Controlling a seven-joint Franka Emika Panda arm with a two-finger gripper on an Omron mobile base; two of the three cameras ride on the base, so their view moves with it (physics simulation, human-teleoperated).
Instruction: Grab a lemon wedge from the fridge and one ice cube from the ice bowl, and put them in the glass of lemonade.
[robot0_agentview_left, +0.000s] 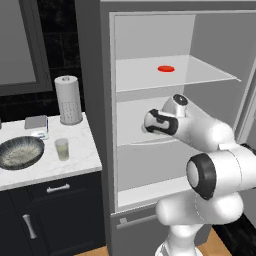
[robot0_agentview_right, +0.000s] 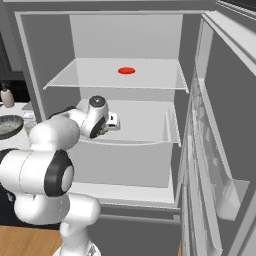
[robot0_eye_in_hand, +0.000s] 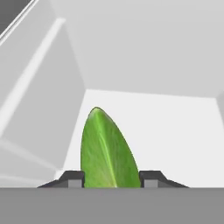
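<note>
Two-finger gripper (robot0_eye_in_hand: 111, 178) inside open grey fridge (robot0_agentview_left: 150, 35), over white middle shelf (robot0_agentview_right: 145, 125). Dark fingertips (robot0_eye_in_hand: 73, 178) clamped against both sides of small yellow-green pointed lemon wedge (robot0_eye_in_hand: 107, 151), tip pointing away from hand.

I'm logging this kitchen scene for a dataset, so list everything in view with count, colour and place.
lemon wedge: one, green, between the finger tips on the middle fridge shelf.
red disc: one, red, upper fridge shelf.
fridge: one, grey with white shelves, door open.
glass of lemonade: one, pale yellow-green, on the counter.
ice bowl: one, dark grey, left of the glass.
paper-towel roll: one, white, back of the counter.
soap bottle: one, beige, far left.
counter: one, white marble over dark cabinets.
gripper: one, dark tips closed on the wedge.
</note>
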